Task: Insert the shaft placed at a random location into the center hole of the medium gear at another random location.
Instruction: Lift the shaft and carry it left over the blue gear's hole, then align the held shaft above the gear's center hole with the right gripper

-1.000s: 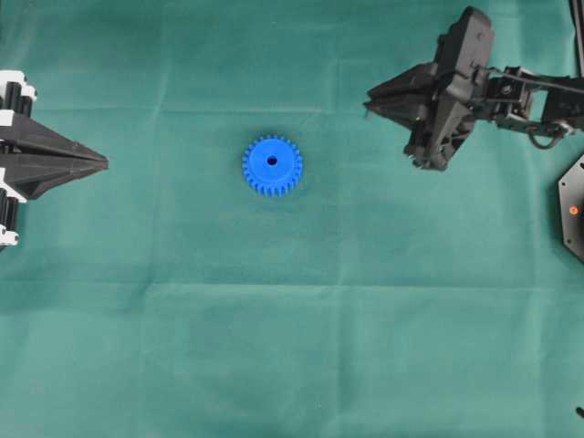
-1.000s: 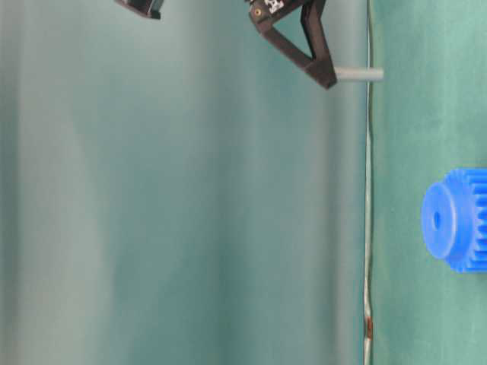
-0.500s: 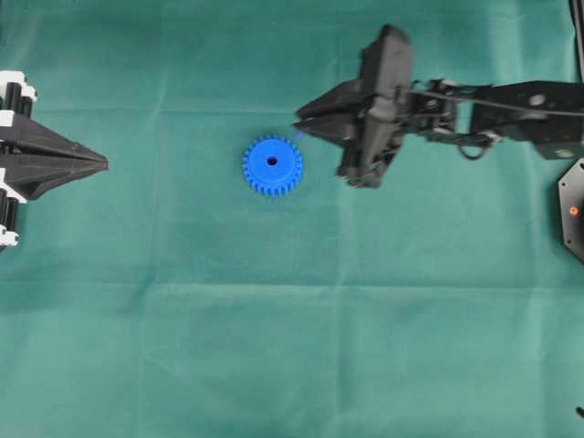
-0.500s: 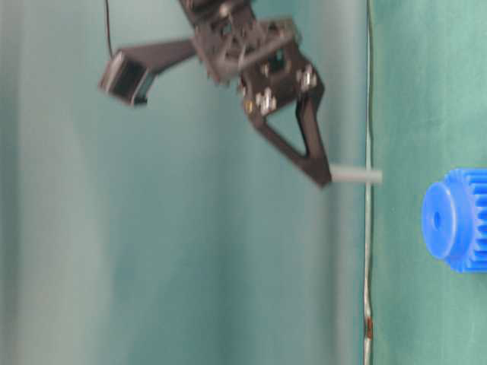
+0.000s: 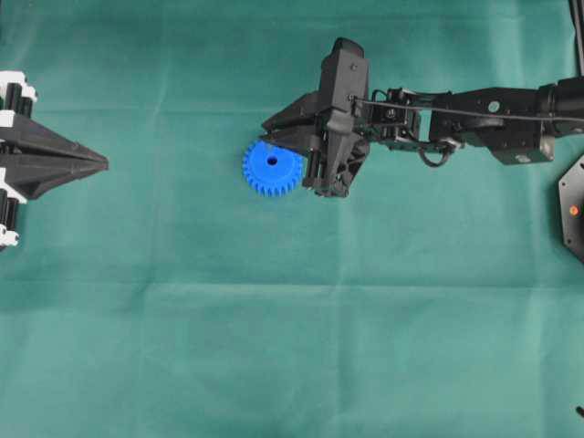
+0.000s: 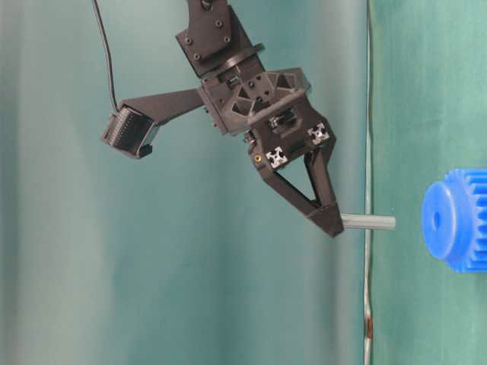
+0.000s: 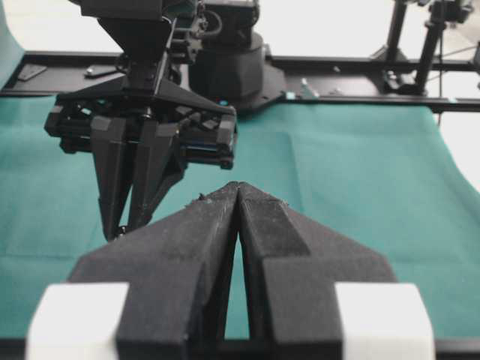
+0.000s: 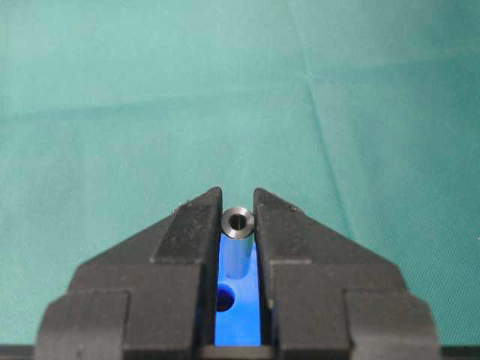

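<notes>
One shaft (image 6: 369, 222), one medium gear (image 5: 271, 167). The right gripper (image 8: 239, 225) has its jaws closed on the shaft's upper part, the free end pointing down, above the gear and apart from it. The gear lies flat on the green worktop (image 5: 182, 347), center hole (image 5: 272, 161) up. The left gripper (image 7: 238, 196) rests pinched together, empty. Judged: shaft rigid, smooth, slip-prone; grip high, leaving the tip free.
</notes>
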